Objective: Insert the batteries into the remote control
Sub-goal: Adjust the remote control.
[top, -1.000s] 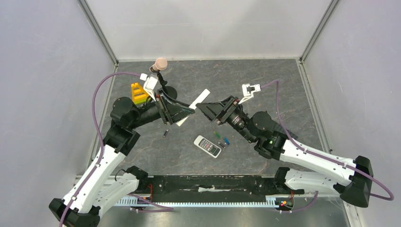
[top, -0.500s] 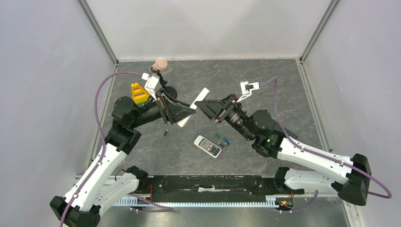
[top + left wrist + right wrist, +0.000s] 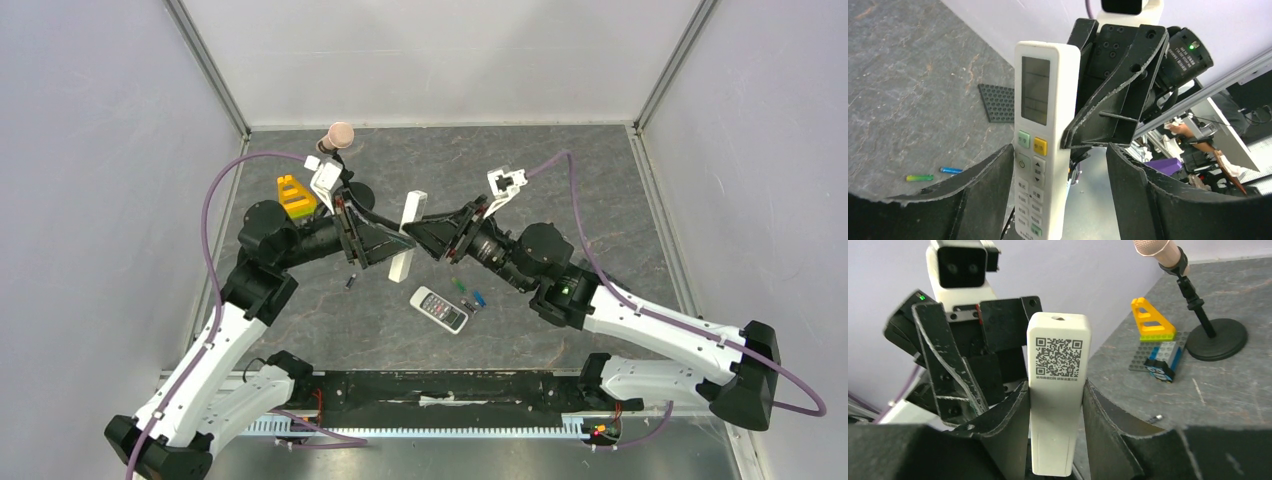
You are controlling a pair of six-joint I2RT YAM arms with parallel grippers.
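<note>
The remote control [image 3: 438,309], short with a dark button face, lies on the grey table. Beside it lie the batteries: a green one [image 3: 457,285], a blue one [image 3: 479,298] and a dark one [image 3: 467,305]. Another small dark one [image 3: 350,282] lies further left. Above the table, my right gripper [image 3: 428,236] is shut on a longer all-white remote [image 3: 407,238]; in the right wrist view the remote's back with a QR code [image 3: 1056,390] is clamped between both fingers. My left gripper [image 3: 1060,160] stands open around the same remote's button side [image 3: 1040,145], with a gap at its right finger.
A yellow and blue brick stack [image 3: 293,197] and a microphone on a round stand [image 3: 340,137] sit at the back left. A dark studded plate [image 3: 998,102] lies on the table. Grey walls enclose the table on three sides.
The right gripper closed on the long white remote and the left gripper let go of it. The right arm has pushed left, and the remote has swung from slanted to nearly upright in the top view.
</note>
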